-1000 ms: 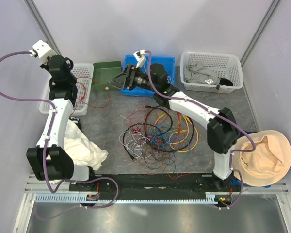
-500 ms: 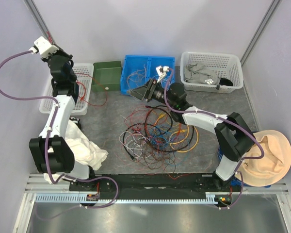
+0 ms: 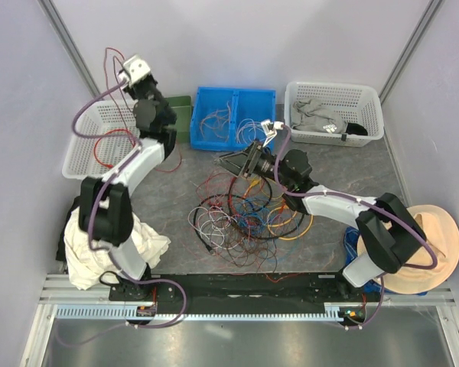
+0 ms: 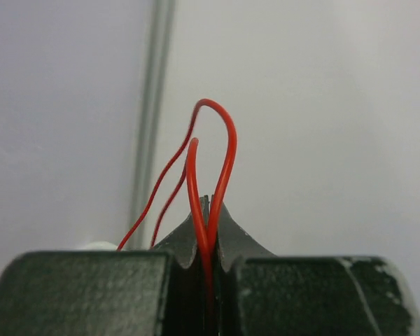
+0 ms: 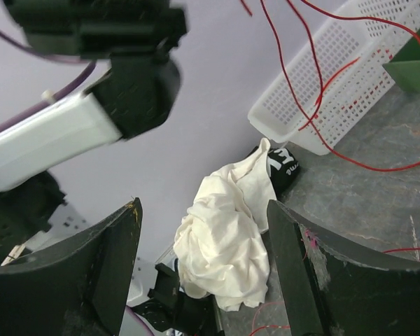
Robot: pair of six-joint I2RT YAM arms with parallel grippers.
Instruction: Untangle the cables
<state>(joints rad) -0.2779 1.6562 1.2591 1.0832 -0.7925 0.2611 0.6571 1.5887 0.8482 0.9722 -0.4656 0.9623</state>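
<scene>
Overhead view of a grey table [image 3: 176, 183], two robot arms bolted at its near edge. At the centre lies a loose tangle of thin cables [image 3: 249, 210] — red, orange, yellow, blue, black, white. The right gripper [image 3: 233, 162] hangs high over the tangle's far edge, jaws apart. The left arm [image 3: 138, 160] reaches up and far-left; a red cable [image 3: 99, 149] trails from its raised tip across a white basket [image 3: 73, 164]. Along the far side: a green bin [image 3: 185, 115], a blue bin [image 3: 237, 92] holding a few wires [image 3: 218, 121], a second basket [image 3: 333, 86] with grey cloth [image 3: 314, 115]. Near left, crumpled white cloth [image 3: 138, 241] — near right, a tan hat [image 3: 417, 252].
</scene>
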